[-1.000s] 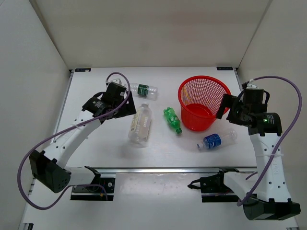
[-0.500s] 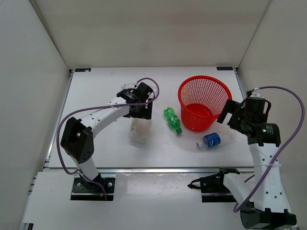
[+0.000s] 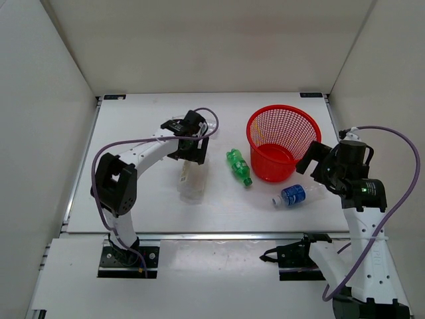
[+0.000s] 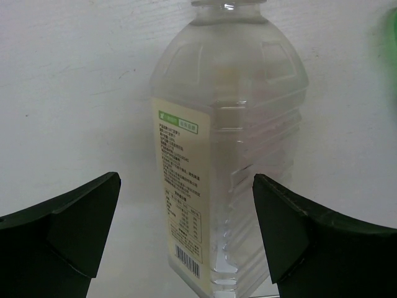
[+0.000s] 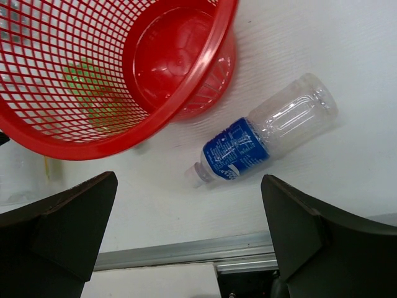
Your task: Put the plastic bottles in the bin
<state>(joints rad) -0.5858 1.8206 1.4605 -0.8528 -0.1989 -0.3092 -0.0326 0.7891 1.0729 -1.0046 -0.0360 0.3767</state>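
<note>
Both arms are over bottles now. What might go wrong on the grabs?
The large clear plastic bottle with the pale label fills most of the gap between the open left fingers; they may clip it or let it slip. The clear blue-labelled bottle lies close to the red mesh basket; the right fingers might knock the basket descending.

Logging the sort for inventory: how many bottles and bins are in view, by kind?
Plastic bottles: 4 (large clear, small green, blue-label, another clear one behind the left gripper)
Red mesh bin: 1
Total: 5
Anything under the left arm is hidden.
</note>
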